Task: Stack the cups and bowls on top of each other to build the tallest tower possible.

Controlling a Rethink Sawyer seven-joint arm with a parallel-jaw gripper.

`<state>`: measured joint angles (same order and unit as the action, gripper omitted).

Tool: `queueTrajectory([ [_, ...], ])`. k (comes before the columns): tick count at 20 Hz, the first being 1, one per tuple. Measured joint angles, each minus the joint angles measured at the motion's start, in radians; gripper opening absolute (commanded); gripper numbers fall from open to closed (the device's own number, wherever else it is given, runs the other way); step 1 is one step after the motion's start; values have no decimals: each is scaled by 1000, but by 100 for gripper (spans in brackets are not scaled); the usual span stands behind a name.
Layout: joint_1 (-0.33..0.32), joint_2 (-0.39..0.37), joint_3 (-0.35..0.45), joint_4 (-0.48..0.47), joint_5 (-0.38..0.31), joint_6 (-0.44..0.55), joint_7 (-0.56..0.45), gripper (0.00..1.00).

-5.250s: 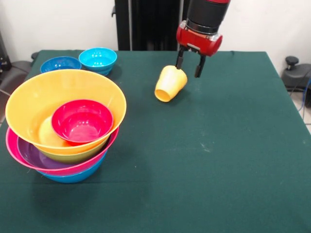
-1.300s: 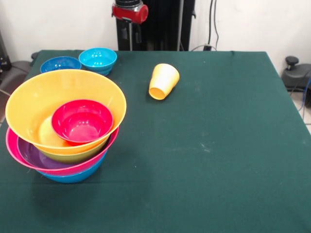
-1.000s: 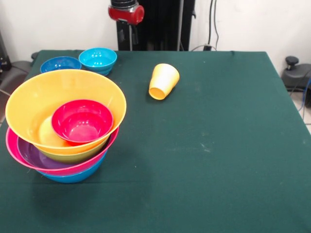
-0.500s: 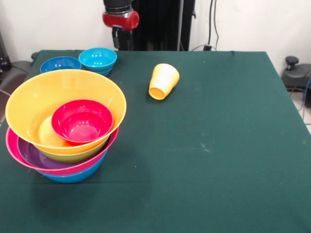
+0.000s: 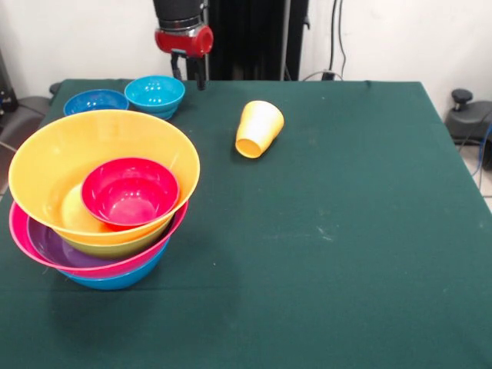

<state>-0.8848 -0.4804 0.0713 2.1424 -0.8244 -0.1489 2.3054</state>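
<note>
At the table's far edge, my gripper (image 5: pixel 188 75) has swung over beside the light blue bowl (image 5: pixel 154 94).
Jaws spread, empty; the yellow cup (image 5: pixel 258 129) lies tipped, left behind, so I judge that bowl comes next.

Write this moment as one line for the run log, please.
gripper: open, empty, beside light blue bowl | yellow cup: on its side, free | tower: red bowl on top

Single front view, from across the green table (image 5: pixel 346 254), angled down, facing the robot's pedestal (image 5: pixel 246 38)
</note>
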Motion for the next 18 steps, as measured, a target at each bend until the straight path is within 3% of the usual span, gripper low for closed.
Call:
queueTrajectory([
  [8, -60, -2, 41, -9, -36, 48, 0, 100],
  [18, -95, -77, 96, -4, -39, 146, 0, 100],
])
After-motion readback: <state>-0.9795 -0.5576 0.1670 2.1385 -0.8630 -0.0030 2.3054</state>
